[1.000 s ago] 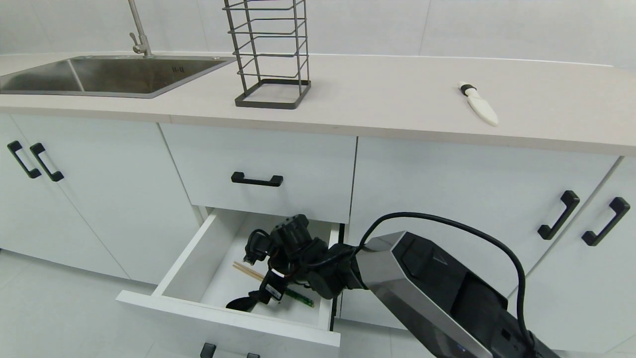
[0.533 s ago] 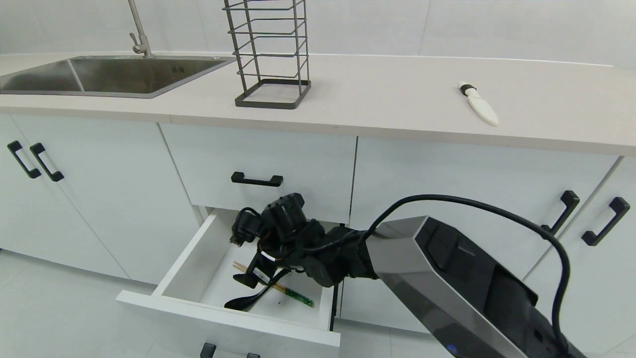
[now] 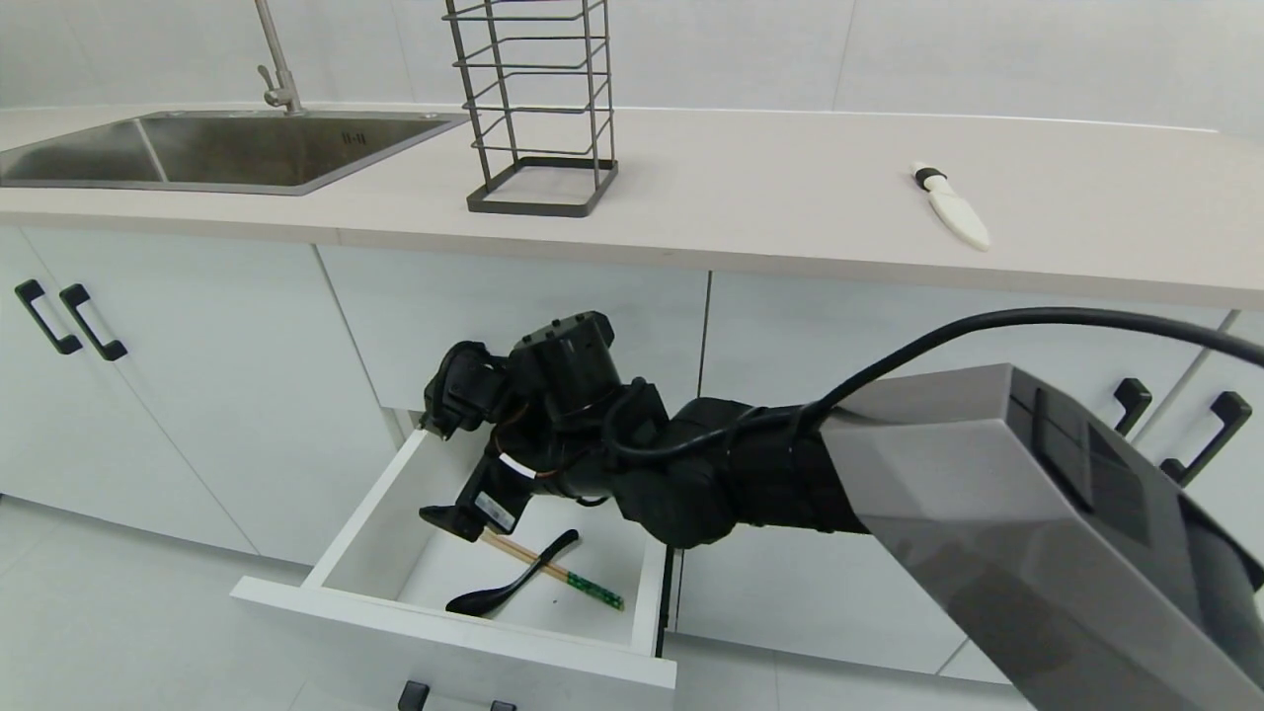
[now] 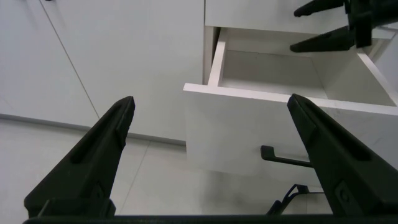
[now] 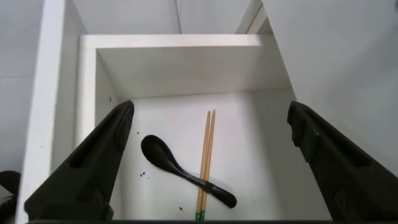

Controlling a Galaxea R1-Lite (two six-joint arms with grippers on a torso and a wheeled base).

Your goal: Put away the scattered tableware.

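Lying in the open drawer (image 3: 444,622), the black spoon (image 3: 513,583) and chopsticks (image 3: 553,571) are judged stowed; the right gripper (image 3: 430,466) is held spread, empty, above them; the white knife (image 3: 951,205) is left on the far counter (image 3: 790,197)

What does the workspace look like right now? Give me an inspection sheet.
Surface: countertop with a white knife lying on it, not yet put away.
Job's things: black spoon and chopsticks cross each other inside the open drawer.
Clutter: nothing seen.
Pincers: right pincer open and empty above the drawer; left pincer open and empty, pointed toward the drawer front.
Cables: black cable trails back from the right pincer.
Surroundings: wire rack and sink on the counter; white cabinets below.
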